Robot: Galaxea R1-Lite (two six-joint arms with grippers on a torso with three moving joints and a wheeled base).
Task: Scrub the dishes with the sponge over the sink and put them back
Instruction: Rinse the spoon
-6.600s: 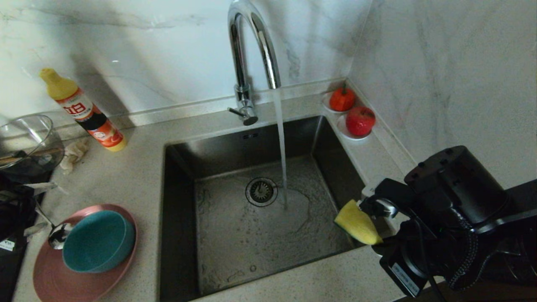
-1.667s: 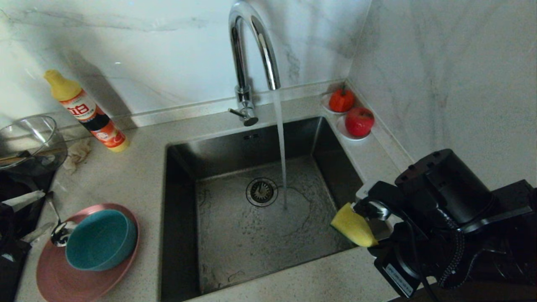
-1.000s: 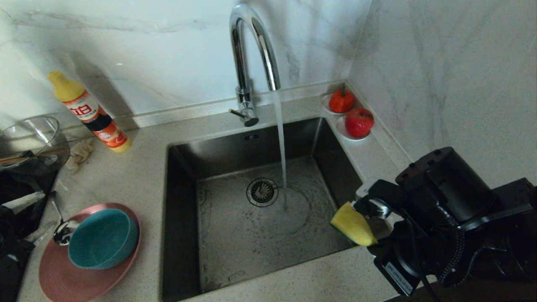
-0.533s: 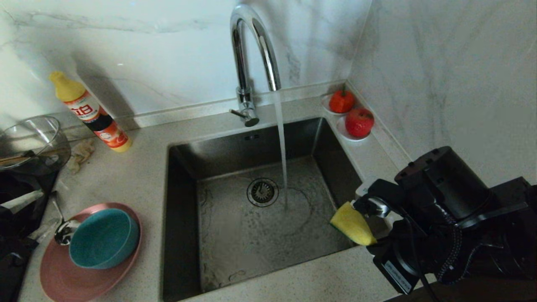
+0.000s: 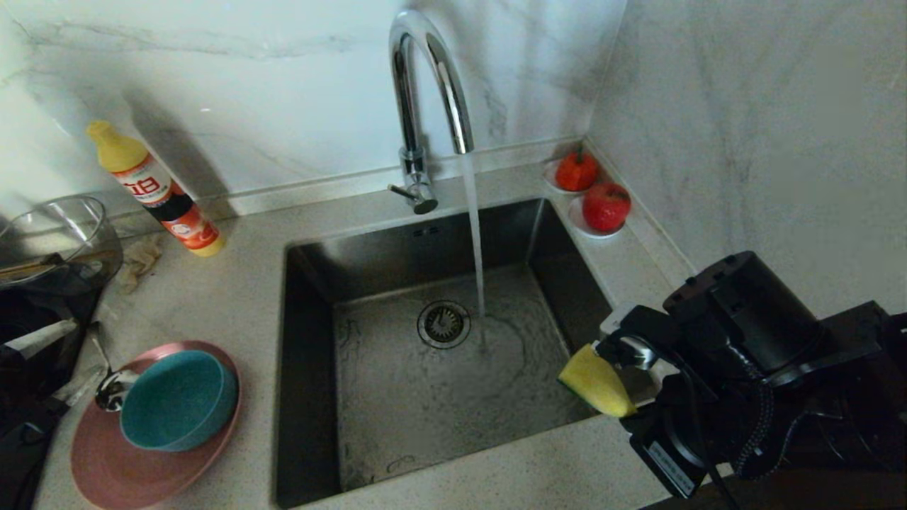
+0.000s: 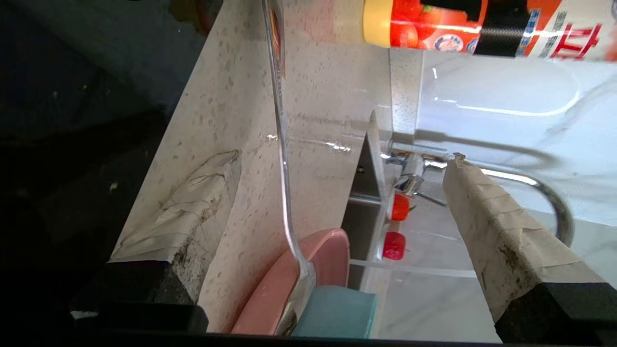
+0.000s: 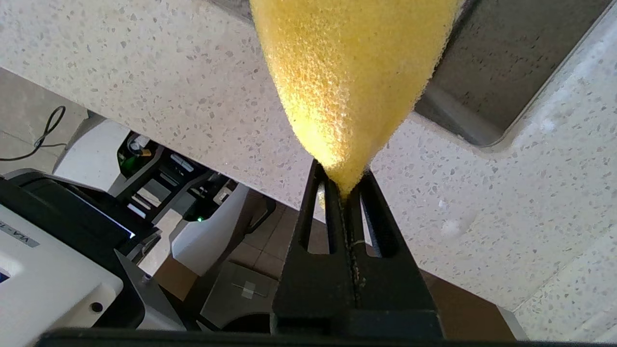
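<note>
Spoon (image 6: 284, 193) runs between the wide-open left gripper's (image 6: 332, 212) taped fingers (image 6: 501, 231), untouched; right gripper (image 7: 344, 193) pinches the sponge (image 7: 352, 72), sticking out toward 12 o'clock.

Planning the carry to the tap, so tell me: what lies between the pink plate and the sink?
Only bare speckled counter. In the head view the pink plate sits left of the sink, with nothing on the strip between them.

Plate (image 5: 106, 467) pink; bowl (image 5: 177, 400) teal; spoon (image 5: 110, 389) silver. Sponge (image 5: 595, 379) yellow. Sink (image 5: 397, 397) dark grey steel, tap (image 5: 425, 85) chrome. Bench (image 5: 212, 304) pale, speckled. Bottle (image 5: 159, 191) orange-labelled, yellow-capped. Walls (image 5: 744, 127) white marble, grey-veined.
</note>
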